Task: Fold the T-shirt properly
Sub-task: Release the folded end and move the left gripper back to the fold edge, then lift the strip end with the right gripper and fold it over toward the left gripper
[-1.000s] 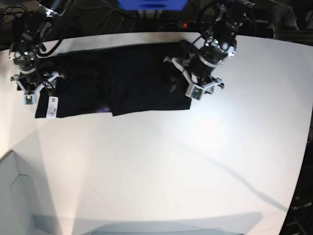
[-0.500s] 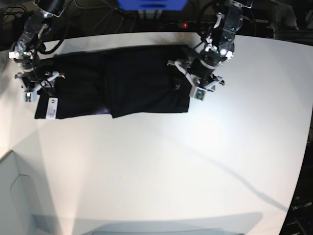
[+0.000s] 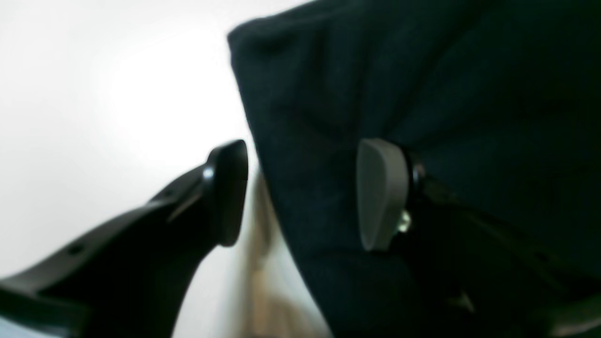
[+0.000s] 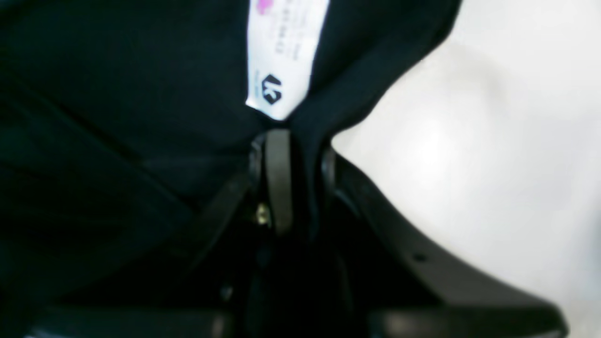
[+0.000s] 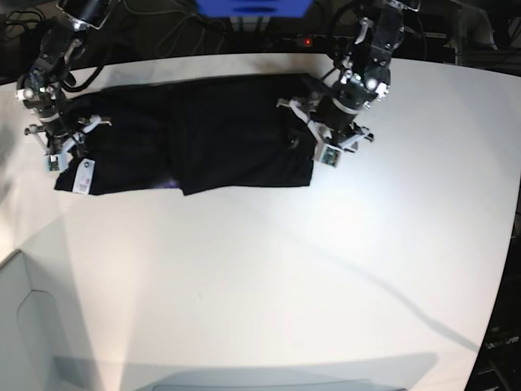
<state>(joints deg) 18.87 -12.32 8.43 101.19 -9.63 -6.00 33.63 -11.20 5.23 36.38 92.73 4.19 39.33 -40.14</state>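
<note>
The T-shirt (image 5: 203,134) lies as a long black band along the far edge of the worktop (image 5: 269,277), already folded lengthwise, a white label (image 5: 81,175) showing at its end near the far left corner. The right gripper (image 4: 300,180) is clamped on a pinch of cloth just beside that label. The left gripper (image 3: 300,192) straddles the opposite end's edge, jaws apart, one finger on cloth, one over bare worktop, likely so both ends can lift together for a crosswise fold.
</note>
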